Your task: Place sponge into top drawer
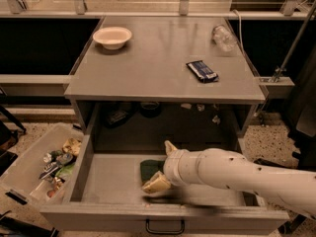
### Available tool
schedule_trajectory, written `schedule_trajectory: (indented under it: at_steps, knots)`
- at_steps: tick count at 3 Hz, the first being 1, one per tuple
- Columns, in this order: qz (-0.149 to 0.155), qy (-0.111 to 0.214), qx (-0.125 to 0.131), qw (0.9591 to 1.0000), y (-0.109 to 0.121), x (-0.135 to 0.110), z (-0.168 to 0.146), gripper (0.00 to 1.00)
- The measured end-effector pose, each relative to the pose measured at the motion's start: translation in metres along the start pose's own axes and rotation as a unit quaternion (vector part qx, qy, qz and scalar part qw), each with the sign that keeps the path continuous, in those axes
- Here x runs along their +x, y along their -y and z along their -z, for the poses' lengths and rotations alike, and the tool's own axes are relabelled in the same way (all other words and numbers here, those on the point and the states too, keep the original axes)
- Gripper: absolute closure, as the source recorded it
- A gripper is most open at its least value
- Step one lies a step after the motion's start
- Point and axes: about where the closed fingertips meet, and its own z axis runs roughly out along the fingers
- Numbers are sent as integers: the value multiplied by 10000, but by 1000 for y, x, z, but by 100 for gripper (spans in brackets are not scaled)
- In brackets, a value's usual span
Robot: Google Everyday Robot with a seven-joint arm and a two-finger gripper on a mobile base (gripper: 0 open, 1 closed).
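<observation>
The top drawer (113, 186) is pulled open below the grey cabinet top; its front panel and dark wire handle (165, 227) face me. The sponge (149, 169), dark green with a little pale foam showing, is inside the drawer near its middle. My gripper (160, 171) on the white arm reaches in from the right and sits right at the sponge, one pale finger (156, 183) below it and another (170, 147) above. The wrist hides the sponge's right side.
A white bowl (112, 36), a dark blue snack wrapper (202, 71) and a clear bottle (224, 36) lie on the cabinet top (148, 68). A clear plastic bin of clutter (42, 167) stands on the floor to the left of the drawer.
</observation>
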Motion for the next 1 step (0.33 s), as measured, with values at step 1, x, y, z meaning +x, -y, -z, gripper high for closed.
schedule_trajectory:
  at_steps: [1]
  knots:
    - [0, 0, 0, 10000, 0, 0, 0, 0]
